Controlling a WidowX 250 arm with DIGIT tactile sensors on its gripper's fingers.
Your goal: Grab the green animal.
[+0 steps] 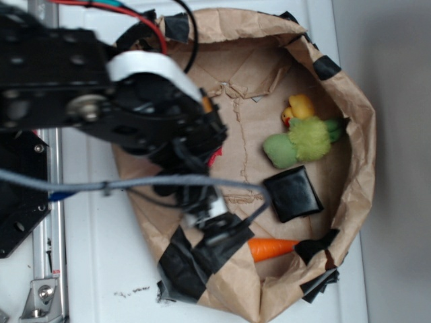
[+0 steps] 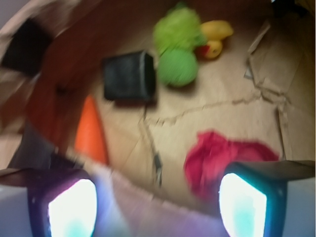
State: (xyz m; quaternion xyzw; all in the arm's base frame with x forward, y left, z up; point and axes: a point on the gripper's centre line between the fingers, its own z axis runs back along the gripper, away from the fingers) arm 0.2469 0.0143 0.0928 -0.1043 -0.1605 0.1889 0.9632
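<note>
seeing gripper (image 2: pixel 158 207) jaws spread, empty, above bag floor near red cloth (image 2: pixel 222 158). green animal (image 2: pixel 177 49) well ahead, between black square (image 2: pixel 129 76) and yellow duck (image 2: pixel 215 38). wrist view blurry; probably soft, light, squashy. i'd pinch smooth rounded part.
</note>
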